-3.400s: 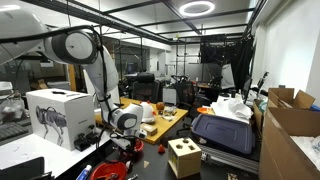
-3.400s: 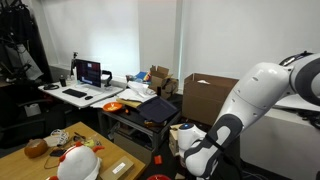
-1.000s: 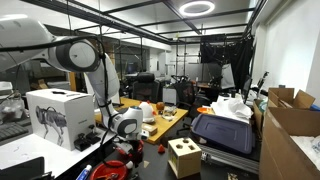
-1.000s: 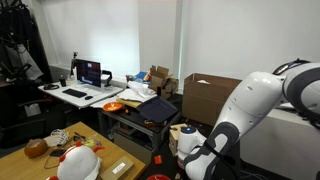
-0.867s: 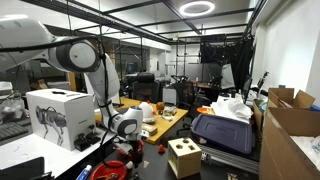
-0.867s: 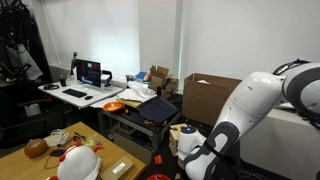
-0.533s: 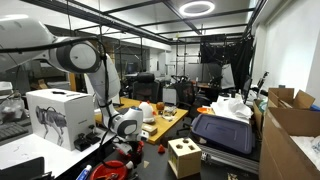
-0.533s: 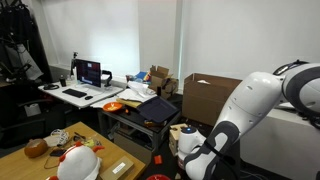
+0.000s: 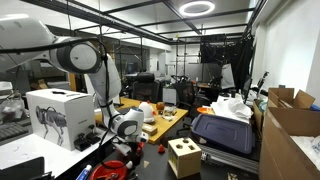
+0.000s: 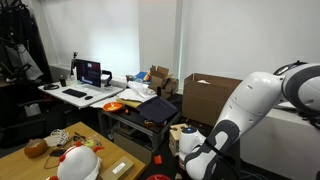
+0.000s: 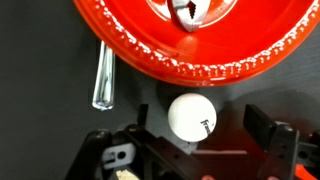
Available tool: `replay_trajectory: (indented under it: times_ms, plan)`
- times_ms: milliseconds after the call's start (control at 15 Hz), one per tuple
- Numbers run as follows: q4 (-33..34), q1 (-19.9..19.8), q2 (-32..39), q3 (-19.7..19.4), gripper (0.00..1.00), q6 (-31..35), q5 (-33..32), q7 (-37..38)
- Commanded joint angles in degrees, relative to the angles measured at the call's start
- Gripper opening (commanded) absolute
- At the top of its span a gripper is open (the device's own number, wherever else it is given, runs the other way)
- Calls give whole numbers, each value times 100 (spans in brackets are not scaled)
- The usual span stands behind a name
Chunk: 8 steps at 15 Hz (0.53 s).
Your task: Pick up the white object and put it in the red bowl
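In the wrist view a small white ball [image 11: 192,118] with a dark mark lies on the dark surface just below the rim of the glossy red bowl [image 11: 180,45]. My gripper [image 11: 200,128] is open and low over the ball. The ball sits between the two fingers, nearer the left one, with a clear gap to the right finger [image 11: 266,128]. In an exterior view the gripper [image 9: 124,152] is down at the table beside the red bowl [image 9: 112,171]. The ball is hidden in both exterior views.
A clear tube [image 11: 105,77] lies left of the ball against the bowl's rim. A tan wooden cube with holes [image 9: 183,156] stands to one side of the arm. A white box [image 9: 57,113] stands on the other side of the arm. A white and red helmet [image 10: 76,163] lies on the wooden table.
Since 3.4 s ago the arm has lowered the gripper a little. Over the last second the gripper moved slightly down.
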Motion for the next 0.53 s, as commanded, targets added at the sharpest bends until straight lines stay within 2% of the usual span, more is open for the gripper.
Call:
replay_trajectory:
  times_ms: [0,333,467]
  plan:
    - [-98,-84,-95,63,68,-120,40,-22]
    - [-96,-84,-98,70,29,-89,46,-16]
    - [-93,-82,-111,72,18,-89,49,-11]
